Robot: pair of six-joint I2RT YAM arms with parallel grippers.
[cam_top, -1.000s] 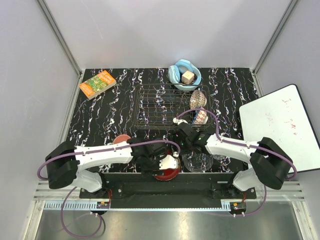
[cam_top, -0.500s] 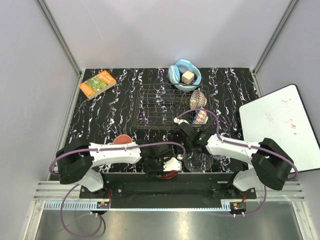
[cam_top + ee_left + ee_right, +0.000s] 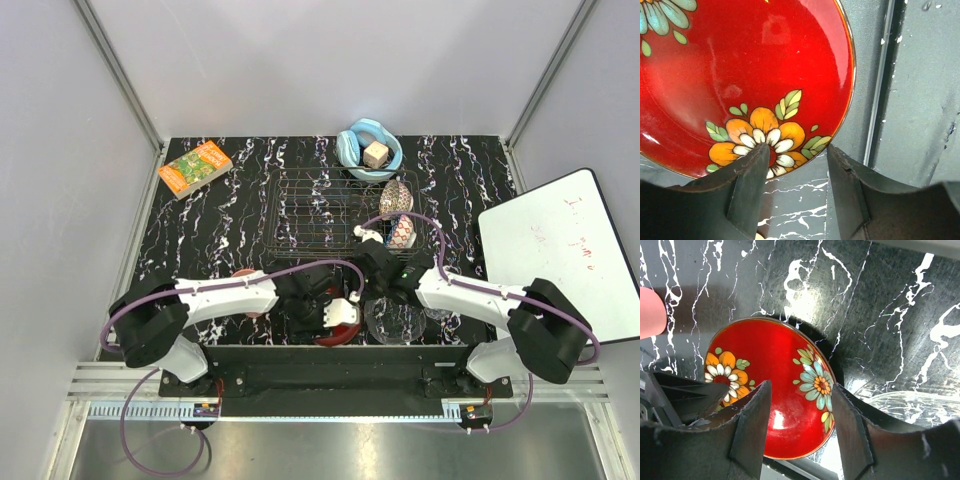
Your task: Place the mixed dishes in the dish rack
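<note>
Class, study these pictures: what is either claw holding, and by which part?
Nothing is clamped. The left claw stands open astride the rim of the red floral plate, by its orange flower; the right claw hangs open above it.

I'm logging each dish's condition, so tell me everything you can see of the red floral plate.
The red floral plate is round and glossy with a thin gold rim. It has an orange-and-white flower with green leaves near one edge and a teal flower opposite. It looks whole and lies face up on the black marbled table near the front edge, outside the dish rack. The left gripper straddles its rim at the orange flower, jaws apart; contact is unclear. The right gripper hovers open above.
</note>
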